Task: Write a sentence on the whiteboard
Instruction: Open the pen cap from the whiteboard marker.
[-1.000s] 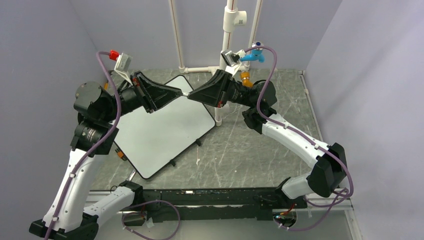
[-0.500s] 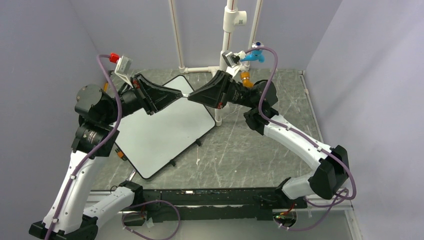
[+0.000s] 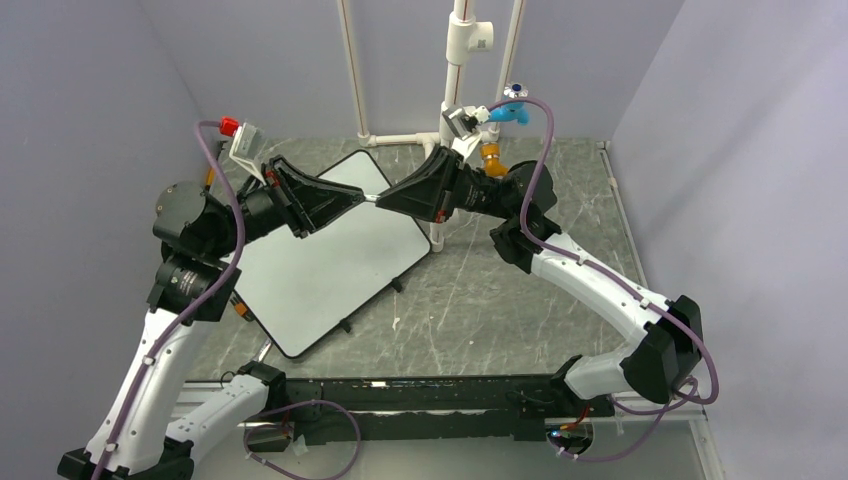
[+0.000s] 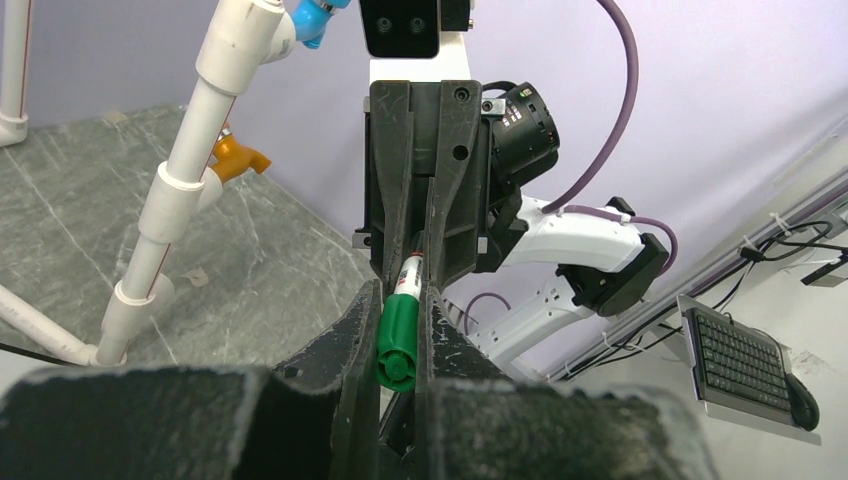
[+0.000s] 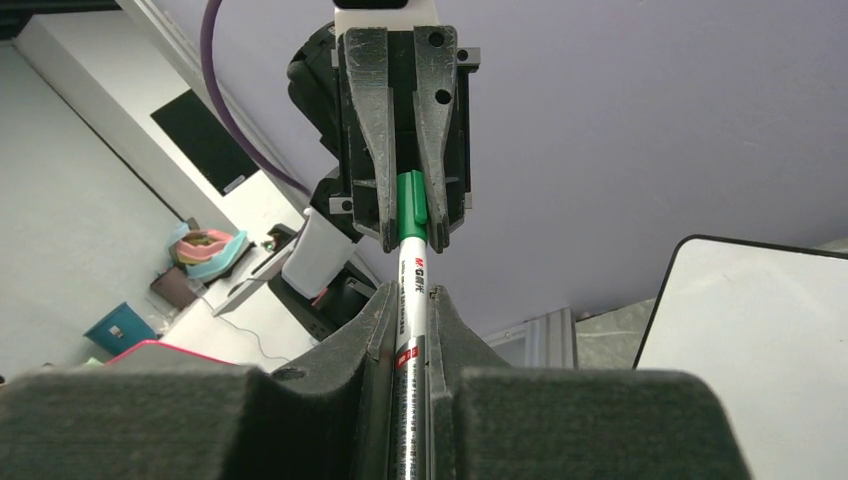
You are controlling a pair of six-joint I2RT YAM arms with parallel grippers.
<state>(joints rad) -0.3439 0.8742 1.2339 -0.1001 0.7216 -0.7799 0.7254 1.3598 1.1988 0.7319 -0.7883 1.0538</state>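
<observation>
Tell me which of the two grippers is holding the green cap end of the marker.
The left gripper: it pinches the green cap, while the right gripper clamps the white barrel instead.

A grey, white-veined tabletop (image 3: 480,300) is enclosed by pale lavender walls (image 3: 100,80) on the left, far and right sides. At its far edge stands a white pipe frame (image 3: 457,70): a thick upright post near the middle, thinner poles (image 3: 352,70) on either side, and a low bar (image 3: 405,138) lying along the far edge. An orange fitting (image 4: 238,160) sits on the post. Beyond the tabletop, the left wrist view shows a keyboard (image 4: 738,362) on a light desk, and the right wrist view a teal bin (image 5: 118,325).
</observation>
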